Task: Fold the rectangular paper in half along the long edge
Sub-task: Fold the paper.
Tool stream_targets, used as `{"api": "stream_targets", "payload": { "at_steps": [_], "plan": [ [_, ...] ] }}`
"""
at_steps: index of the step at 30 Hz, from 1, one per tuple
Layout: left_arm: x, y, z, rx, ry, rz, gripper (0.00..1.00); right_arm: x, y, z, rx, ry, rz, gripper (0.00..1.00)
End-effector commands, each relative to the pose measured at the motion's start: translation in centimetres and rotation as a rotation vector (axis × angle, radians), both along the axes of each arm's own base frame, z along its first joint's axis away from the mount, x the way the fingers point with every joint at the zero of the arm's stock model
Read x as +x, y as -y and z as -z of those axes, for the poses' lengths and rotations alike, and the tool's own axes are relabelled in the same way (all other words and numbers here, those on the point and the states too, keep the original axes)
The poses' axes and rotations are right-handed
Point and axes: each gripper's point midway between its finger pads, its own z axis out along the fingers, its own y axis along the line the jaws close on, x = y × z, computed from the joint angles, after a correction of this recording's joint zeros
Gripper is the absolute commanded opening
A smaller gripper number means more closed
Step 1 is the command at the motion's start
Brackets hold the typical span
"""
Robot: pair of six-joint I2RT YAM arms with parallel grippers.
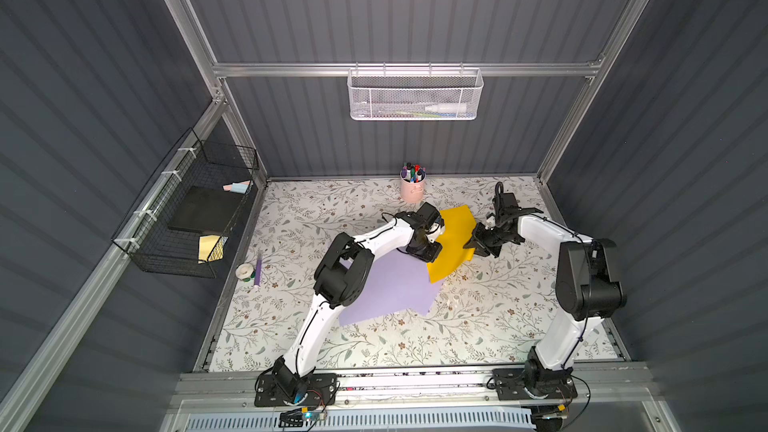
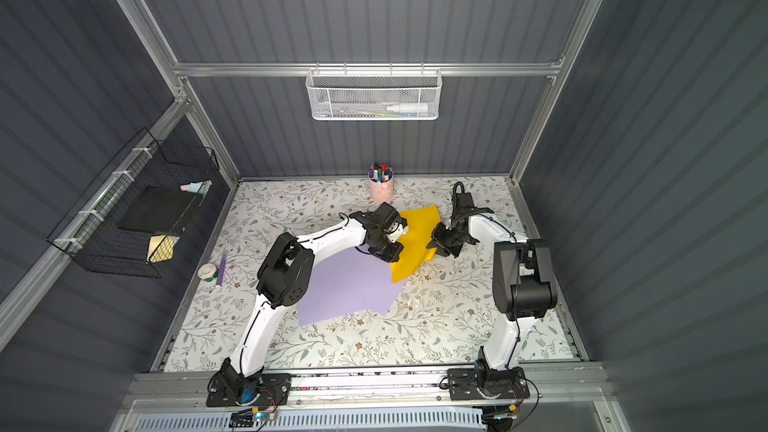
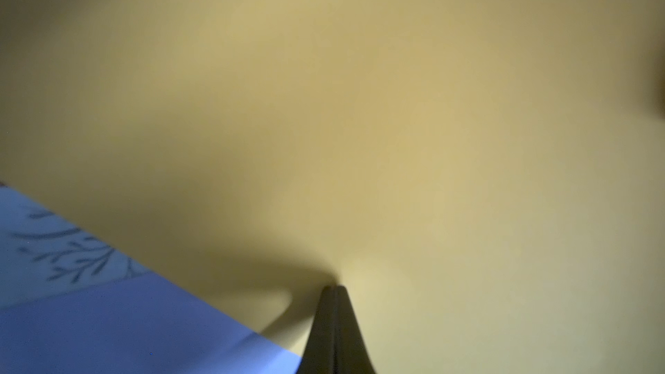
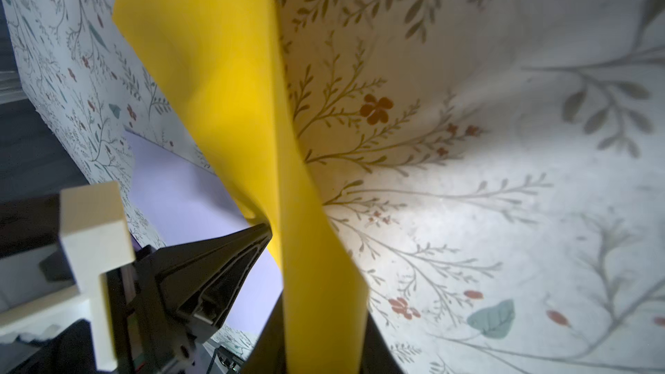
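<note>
Plain yellow paper [image 1: 455, 234], plain lilac sheet [image 1: 399, 288]; white worktop [image 1: 478, 326] printed with grey-green sprigs and small rust-red flowers; pale pink pen cup [image 1: 411, 193]; black wire basket [image 1: 226, 160]; white mesh basket [image 1: 415, 93].

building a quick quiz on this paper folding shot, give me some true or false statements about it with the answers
1. The yellow paper partly overlaps the lavender paper. True.
2. The pink cup of markers lies tipped over. False: it stands upright near the back wall.
3. The left end effector is shut, with its tips on the yellow paper. True.
4. The right end effector grips the lavender paper. False: the yellow paper's edge runs between its fingers.
5. The white basket on the back wall is empty. False: a white bottle lies in it.
</note>
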Motion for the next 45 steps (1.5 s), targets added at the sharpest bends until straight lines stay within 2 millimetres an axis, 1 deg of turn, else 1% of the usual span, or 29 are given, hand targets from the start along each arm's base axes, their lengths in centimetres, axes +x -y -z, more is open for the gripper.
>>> {"api": "stream_targets", "payload": {
  "at_steps": [1,4,7,8,9,11,12,14,15,20,22,25,28,32,33,36,38,41,42,43,45],
  "plan": [
    [-4.6,-5.1,4.7,0.234,-0.155,-0.008,0.00,-3.4,-0.5,1.5,-0.081,-0.092,-0.044,0.21],
    [-4.1,-4.8,2.3,0.181,-0.125,-0.033,0.00,-5.7,-0.8,2.7,-0.136,-0.139,-0.079,0.18],
    [-3.3,-4.2,-1.1,0.079,-0.094,-0.075,0.00,-8.0,-0.8,3.6,-0.185,-0.176,-0.083,0.17],
    [-3.1,-3.9,-2.3,0.034,-0.087,-0.088,0.00,-8.7,-0.8,3.7,-0.200,-0.190,-0.084,0.17],
    [-2.8,-3.6,-3.6,-0.014,-0.081,-0.104,0.00,-9.4,-0.2,3.9,-0.254,-0.192,-0.082,0.17],
    [-2.3,-3.2,-5.7,-0.092,-0.071,-0.137,0.03,-10.3,-0.2,3.8,-0.295,-0.189,-0.086,0.17],
    [-2.6,-2.6,-6.6,-0.142,-0.086,-0.133,0.05,-10.8,-0.3,3.7,-0.307,-0.184,-0.084,0.18],
    [-2.7,-2.0,-7.4,-0.188,-0.104,-0.135,0.05,-11.3,-0.5,3.5,-0.321,-0.178,-0.070,0.18],
    [-2.5,-1.5,-7.7,-0.216,-0.105,-0.152,0.05,-11.6,-0.7,3.4,-0.337,-0.172,-0.070,0.18],
    [-3.4,-0.2,-8.2,-0.334,-0.171,-0.210,0.05,-12.4,-1.5,3.5,-0.367,-0.160,-0.044,0.19],
    [-3.7,-0.1,-7.7,-0.355,-0.195,-0.236,0.05,-12.5,-1.9,3.7,-0.356,-0.143,-0.029,0.19],
    [-4.1,-0.1,-5.6,-0.322,-0.247,-0.277,0.04,-12.4,-2.5,3.7,-0.327,-0.118,-0.005,0.20],
    [-4.4,0.2,-3.5,-0.306,-0.290,-0.301,0.03,-12.5,-3.7,3.5,-0.261,-0.088,-0.017,0.24],
    [-4.6,-0.4,-0.9,-0.249,-0.301,-0.342,0.02,-13.2,-5.2,3.5,-0.177,-0.065,-0.053,0.29],
    [-4.8,-0.6,-0.2,-0.235,-0.303,-0.346,0.02,-13.3,-5.6,3.7,-0.155,-0.060,-0.065,0.31],
    [-5.2,-1.2,1.3,-0.192,-0.302,-0.358,0.01,-14.1,-5.7,4.5,-0.136,-0.079,-0.086,0.34],
    [-5.4,-2.0,2.2,-0.154,-0.294,-0.370,0.01,-13.8,-5.8,4.9,-0.133,-0.059,-0.103,0.38],
    [-6.1,-2.8,3.2,-0.124,-0.302,-0.377,0.00,-13.6,-5.9,4.9,-0.139,-0.045,-0.134,0.52],
    [-6.3,-3.0,3.5,-0.119,-0.307,-0.378,0.00,-13.5,-5.9,4.7,-0.141,-0.041,-0.142,0.57],
    [-6.3,-3.1,3.7,-0.115,-0.304,-0.383,0.00,-13.2,-5.8,4.4,-0.143,-0.028,-0.151,0.60],
    [-6.7,-3.6,4.5,-0.099,-0.310,-0.388,0.00,-12.8,-4.9,4.0,-0.186,-0.011,-0.146,0.65]
  ]
}}
